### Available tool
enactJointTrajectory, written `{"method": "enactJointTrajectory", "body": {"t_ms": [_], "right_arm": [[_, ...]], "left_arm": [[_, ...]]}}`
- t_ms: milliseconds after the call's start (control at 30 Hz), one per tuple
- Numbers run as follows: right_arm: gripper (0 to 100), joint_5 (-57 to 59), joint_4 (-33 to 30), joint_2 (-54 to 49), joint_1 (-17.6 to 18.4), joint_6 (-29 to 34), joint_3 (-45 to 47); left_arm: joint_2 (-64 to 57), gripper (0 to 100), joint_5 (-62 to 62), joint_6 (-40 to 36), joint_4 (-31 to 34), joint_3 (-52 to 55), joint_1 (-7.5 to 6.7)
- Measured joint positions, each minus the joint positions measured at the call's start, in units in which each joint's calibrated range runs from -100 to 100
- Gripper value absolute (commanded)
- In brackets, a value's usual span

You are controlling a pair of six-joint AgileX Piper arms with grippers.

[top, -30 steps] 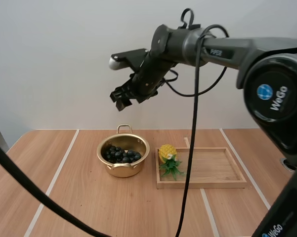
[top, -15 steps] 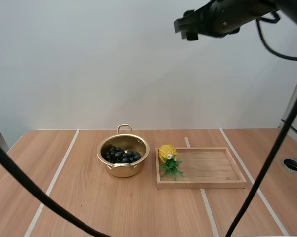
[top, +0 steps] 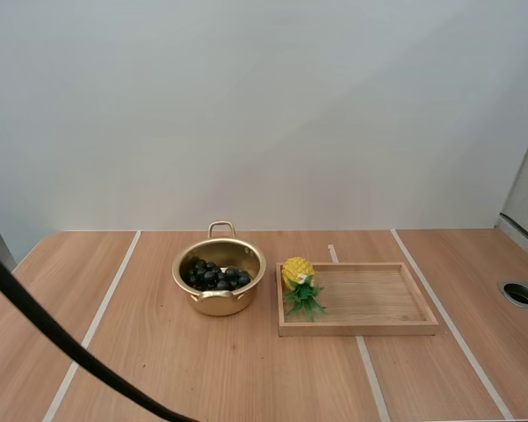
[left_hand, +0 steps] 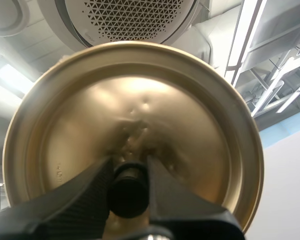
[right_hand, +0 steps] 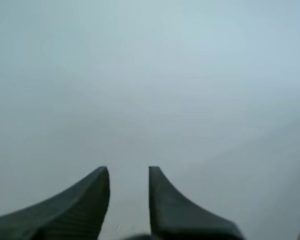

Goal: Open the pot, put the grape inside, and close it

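Left pincer: gripping the lid's black knob, one finger pressing on each side of it.
Lid: gold and round, hanging straight ahead of the left pincer with its domed top facing the fingers.
Right pincer: standing open, its two fingers apart and holding nothing, pointing at a blank pale surface.
Pot: sitting uncovered on the bench, gold, with two loop handles; its lid is away in the left pincer.
Grapes: lying inside the pot as a dark bunch, out of both pincers' grip.
Wooden tray: lying on the bench just beside the pot.
Toy pineapple: resting in the tray's end nearest the pot, its green leaves pointing toward the bench's near edge.
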Motion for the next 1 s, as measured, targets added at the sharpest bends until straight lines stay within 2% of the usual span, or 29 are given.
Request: {"method": "enactJointTrajectory", "body": {"t_ms": [233,333,500,667,800,900,1000], "right_arm": [[0,-1.3,-1.8,-2.3,0.0,1.2,-2.5],[0,-1.3,-1.8,-2.3,0.0,1.2,-3.2],[0,-1.1,-1.9,-2.3,0.0,1.2,-3.3],[0,-0.3,-1.9,-2.3,0.0,1.2,-3.4],[0,0.1,-1.9,-2.3,0.0,1.2,-3.4],[0,0.4,-2.3,-2.3,0.0,1.2,-3.4],[0,1.0,-3.6,-2.3,0.0,1.2,-3.4]], "left_arm": [[2.0,0,16.2,-0.4,0.0,0.5,0.00],[4.1,0,22.1,-0.6,0.4,3.8,0.00],[7.2,0,28.5,-0.6,2.3,14.3,0.00],[7.7,0,31.1,-0.7,2.7,29.4,0.10],[7.7,0,29.6,-0.7,0.7,42.5,1.61],[7.8,0,26.7,0.2,-3.9,51.0,2.85],[8.0,0,23.5,2.4,-8.7,58.5,3.41]]}}
